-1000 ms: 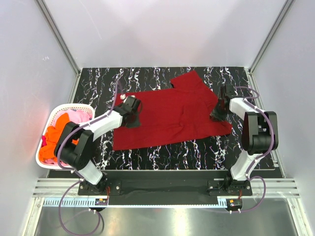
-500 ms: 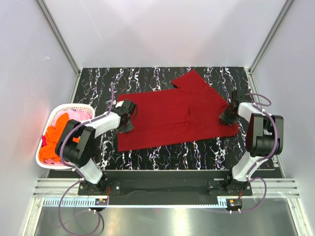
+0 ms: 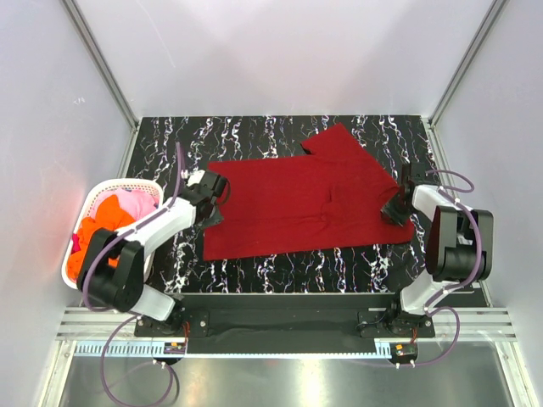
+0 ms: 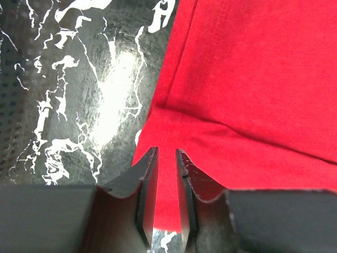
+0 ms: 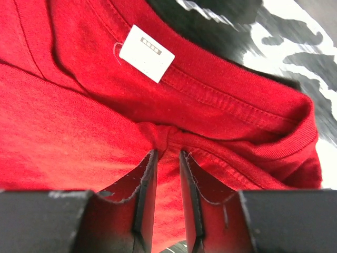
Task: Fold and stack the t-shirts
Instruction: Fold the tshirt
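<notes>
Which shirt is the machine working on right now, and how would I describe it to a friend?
Look at the black, white-veined table; the dark red t-shirt lies spread flat across its middle. The orange and pink shirts sit bundled in the white basket at the left, so it alone lies flat.

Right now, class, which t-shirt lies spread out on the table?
The dark red t-shirt, flat on the table; the orange t-shirt and pink t-shirt sit bunched in the white basket.

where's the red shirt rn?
Top view: red shirt lies spread mid-table, right of the basket, between left gripper and right gripper.
</notes>
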Tool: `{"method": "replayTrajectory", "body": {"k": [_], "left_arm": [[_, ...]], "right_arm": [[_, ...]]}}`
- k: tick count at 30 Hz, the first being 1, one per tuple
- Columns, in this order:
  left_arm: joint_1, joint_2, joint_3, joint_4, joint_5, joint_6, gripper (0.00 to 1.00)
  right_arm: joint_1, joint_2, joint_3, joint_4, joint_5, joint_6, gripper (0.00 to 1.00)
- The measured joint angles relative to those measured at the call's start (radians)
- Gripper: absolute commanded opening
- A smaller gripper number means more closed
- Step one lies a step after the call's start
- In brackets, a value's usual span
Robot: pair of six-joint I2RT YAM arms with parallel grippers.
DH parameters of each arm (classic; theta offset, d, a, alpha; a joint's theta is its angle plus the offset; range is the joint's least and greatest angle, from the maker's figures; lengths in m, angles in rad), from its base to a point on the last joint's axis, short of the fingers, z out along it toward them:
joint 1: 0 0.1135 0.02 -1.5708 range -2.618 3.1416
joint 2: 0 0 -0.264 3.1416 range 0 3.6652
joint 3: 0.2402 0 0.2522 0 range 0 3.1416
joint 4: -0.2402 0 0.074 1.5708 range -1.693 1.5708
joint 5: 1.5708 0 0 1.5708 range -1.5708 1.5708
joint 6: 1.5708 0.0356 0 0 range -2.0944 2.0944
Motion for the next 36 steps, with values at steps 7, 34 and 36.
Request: {"method": "replayTrajectory", "body": {"k": [7,34,36], "left_arm": [[-0.015,-0.129,-0.146,0.088,0.095,-0.009,0.27],[-0.016,-0.082,-0.225,0.147,0.203,-0.113,0.26],[-0.016,-0.083,-0.227,0.147,0.202,-0.119,0.28]], "right_arm": [[-0.003,-0.067,-0.07,-0.025,0.028,0.018,0.3],[-0.004,-0.244,-0.103,-0.209,0.016,0.018,0.35],[-0.004,-0.259,-0.134,-0.208,0.019,0.018,0.36]]}}
